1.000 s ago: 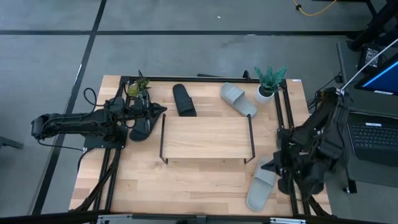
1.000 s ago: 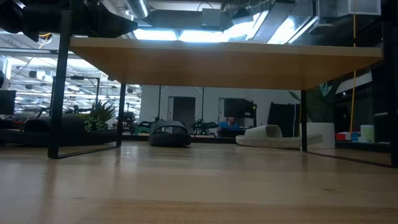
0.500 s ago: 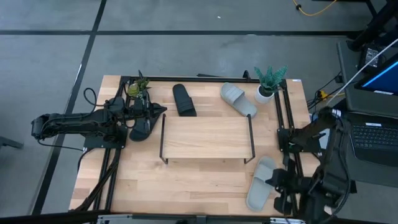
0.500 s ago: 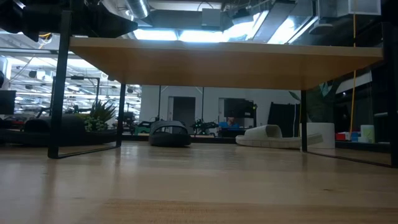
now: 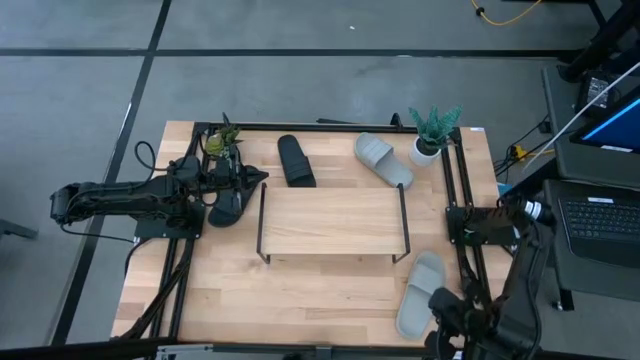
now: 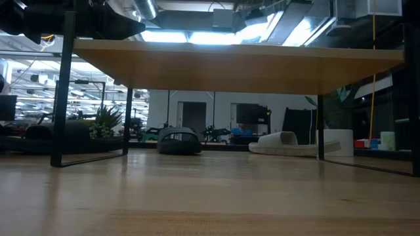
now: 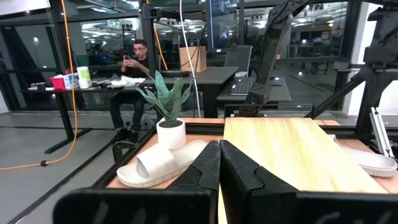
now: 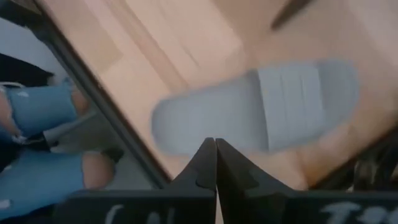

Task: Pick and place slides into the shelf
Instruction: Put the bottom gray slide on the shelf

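One grey slide [image 8: 255, 118] below right hand [image 8: 215, 163].

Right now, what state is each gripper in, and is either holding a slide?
Left gripper: jaws shut, holding nothing.
Right gripper: jaws shut, empty, above the grey slide.
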{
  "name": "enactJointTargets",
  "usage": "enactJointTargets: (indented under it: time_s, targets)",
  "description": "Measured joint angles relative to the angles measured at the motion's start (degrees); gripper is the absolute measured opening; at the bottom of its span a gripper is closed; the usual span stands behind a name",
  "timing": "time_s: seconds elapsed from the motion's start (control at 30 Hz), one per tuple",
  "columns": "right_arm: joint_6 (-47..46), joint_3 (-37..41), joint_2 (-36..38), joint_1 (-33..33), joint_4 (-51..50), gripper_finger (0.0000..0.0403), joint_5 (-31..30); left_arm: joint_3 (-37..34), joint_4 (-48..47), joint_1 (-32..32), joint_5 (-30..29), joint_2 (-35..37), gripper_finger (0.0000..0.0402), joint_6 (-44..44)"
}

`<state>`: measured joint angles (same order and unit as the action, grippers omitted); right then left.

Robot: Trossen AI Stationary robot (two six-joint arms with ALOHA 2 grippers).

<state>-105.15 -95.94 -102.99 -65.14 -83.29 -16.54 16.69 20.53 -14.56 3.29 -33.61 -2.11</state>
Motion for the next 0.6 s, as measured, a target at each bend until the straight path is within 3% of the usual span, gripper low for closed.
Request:
enactJointTargets:
  time_s: [0.33, 0.6]
  targets:
    - [-4.6, 0.0, -5.1, 0.4, 7.4, 0.0, 1.2, 0.0, -0.7, 0.0, 0.0, 0.0, 0.0, 0.0]
    - [-2.1, 0.0, -9.2, 2.5, 2.7, 0.0, 1.4, 0.0, -2.3, 0.0, 0.3, 0.0, 0.0, 0.0]
